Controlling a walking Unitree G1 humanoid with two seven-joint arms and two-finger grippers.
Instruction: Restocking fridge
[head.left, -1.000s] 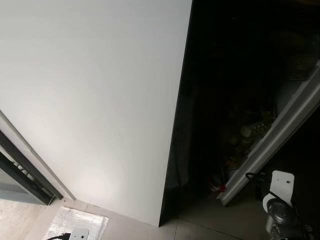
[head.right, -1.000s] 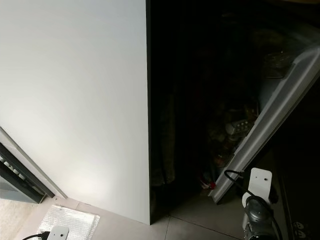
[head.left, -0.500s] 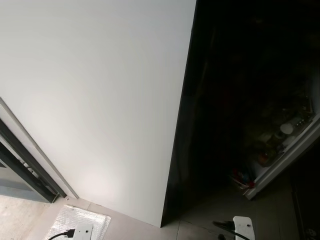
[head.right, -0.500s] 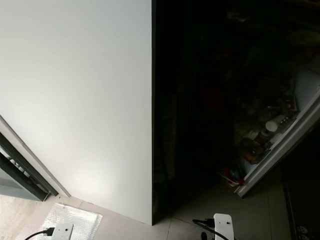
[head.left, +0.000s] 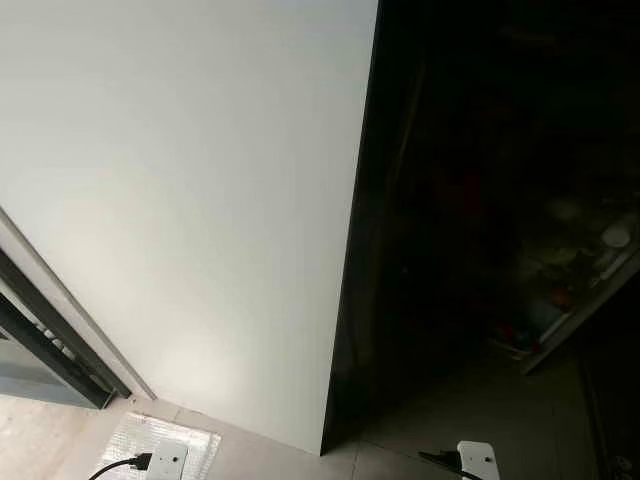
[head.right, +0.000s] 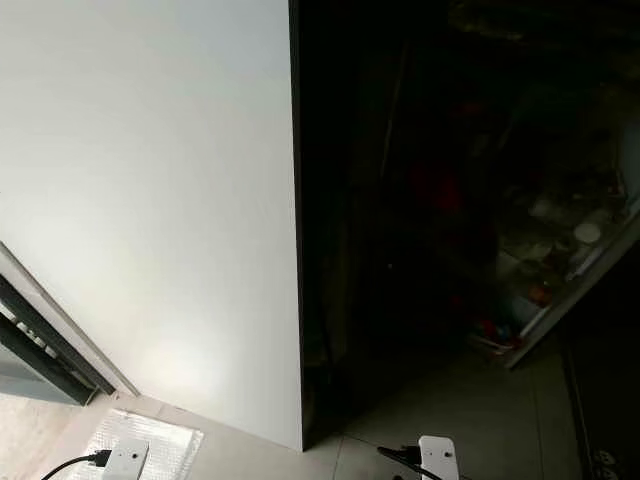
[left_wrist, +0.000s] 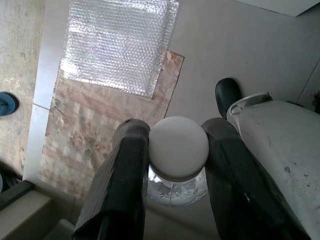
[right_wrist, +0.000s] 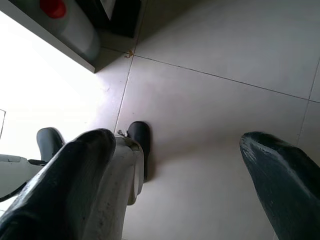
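White and flat, the fridge's side panel covers the left of the head views; right of it the interior is dark, with dim items on the open door's shelf. In the left wrist view, the left gripper clamps a clear jar with a white lid above a bubble-wrap sheet. In the right wrist view, the right gripper is spread wide over tiled floor.

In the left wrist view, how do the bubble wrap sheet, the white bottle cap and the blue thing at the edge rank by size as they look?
1. Bubble wrap sheet, by far the largest.
2. White cap of the bottle held in the left tool; it sits much nearer the camera, so it looks bigger than it is.
3. Blue thing, cut off by the frame edge.
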